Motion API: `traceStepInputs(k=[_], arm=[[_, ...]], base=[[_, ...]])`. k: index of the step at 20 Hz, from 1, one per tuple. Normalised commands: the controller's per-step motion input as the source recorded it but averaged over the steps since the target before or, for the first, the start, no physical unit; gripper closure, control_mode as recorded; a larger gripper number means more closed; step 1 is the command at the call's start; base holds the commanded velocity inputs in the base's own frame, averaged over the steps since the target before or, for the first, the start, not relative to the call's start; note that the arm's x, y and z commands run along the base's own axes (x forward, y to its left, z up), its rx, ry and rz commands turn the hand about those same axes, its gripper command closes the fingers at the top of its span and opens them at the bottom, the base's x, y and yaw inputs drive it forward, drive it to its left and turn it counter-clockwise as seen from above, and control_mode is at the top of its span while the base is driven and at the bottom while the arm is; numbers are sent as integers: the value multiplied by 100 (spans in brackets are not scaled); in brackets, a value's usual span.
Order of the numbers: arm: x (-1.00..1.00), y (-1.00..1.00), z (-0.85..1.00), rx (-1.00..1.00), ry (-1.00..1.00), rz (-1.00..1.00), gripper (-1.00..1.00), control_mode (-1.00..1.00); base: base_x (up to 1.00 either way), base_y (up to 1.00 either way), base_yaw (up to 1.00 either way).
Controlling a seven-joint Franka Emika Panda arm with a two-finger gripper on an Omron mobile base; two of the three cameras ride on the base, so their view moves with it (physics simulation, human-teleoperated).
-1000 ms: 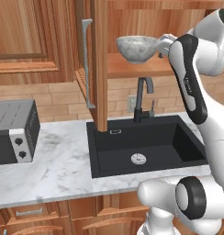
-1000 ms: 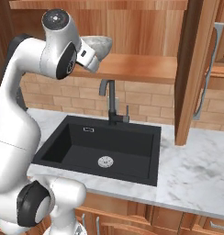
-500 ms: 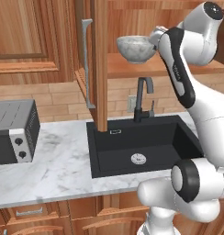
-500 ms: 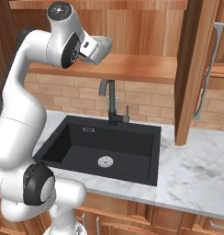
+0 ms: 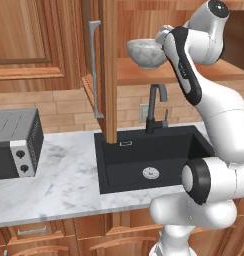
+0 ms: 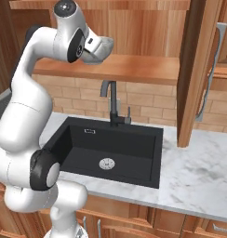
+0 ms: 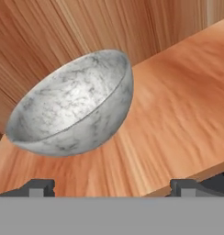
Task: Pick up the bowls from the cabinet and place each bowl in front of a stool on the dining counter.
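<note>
Door [image 5: 110,75] swung wide. Grey bowl [image 5: 146,52] sits on cabinet [image 5: 194,72] shelf, gripper [image 7: 111,186] just short, jaws spread, nothing held. Bowl looks stiff, slick, breakable, probably weighty: pinch rim wall, near edge.

The bowl [image 7: 72,108] looks like speckled grey stone, smooth; the cabinet [image 7: 178,105] shelf is reddish grained wood (faintly glossy); the sink [image 5: 149,160] matt black.
</note>
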Motion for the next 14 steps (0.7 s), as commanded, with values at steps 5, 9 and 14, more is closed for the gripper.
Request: traceStepInputs(k=[5,9,14], arm=[[52,10,0,0,0,-1,-100,-100],[46,5,0,0,0,-1,-100,-100],[38,3,0,0,0,-1,-100,-100]], base=[[0,0,0],[0,0,0],[0,0,0]])
